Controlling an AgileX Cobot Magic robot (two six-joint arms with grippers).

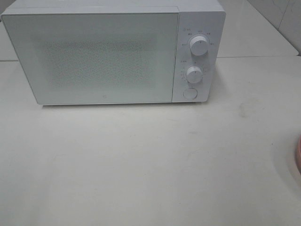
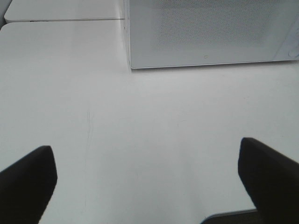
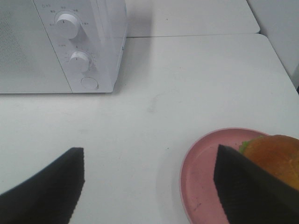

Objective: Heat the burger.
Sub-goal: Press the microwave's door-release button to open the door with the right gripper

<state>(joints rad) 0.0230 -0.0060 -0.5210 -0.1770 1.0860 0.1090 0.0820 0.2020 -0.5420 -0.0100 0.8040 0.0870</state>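
– 2 grippers are showing in your wrist views. How are they standing?

– Your left gripper (image 2: 145,154) is hanging wide open over the bare white table (image 2: 140,107), gripping nothing, with the white microwave (image 2: 210,32) ahead of it. Your right gripper (image 3: 149,154) is also standing well open and holding nothing.

– Where is the burger sitting?

– The burger (image 3: 275,156) is sitting on a pink plate (image 3: 201,186), out on the table's right side, well apart from the microwave. 1 dark finger (image 3: 243,186) of your right gripper is covering part of it. I cannot tell whether it is touching.

– How is it looking?

– You are seeing a domed, orange-brown bun (image 3: 280,151) with a sliver of green lettuce (image 3: 246,145) peeking out at its edge. The layers below are hiding behind that finger. From the high camera, just the pink plate's rim (image 1: 298,155) is showing at the right edge.

– And the microwave?

– Its door (image 1: 94,52) is sitting shut. 2 round knobs (image 1: 199,46) and 1 round button (image 1: 190,93) are lining up on the panel beside the door.
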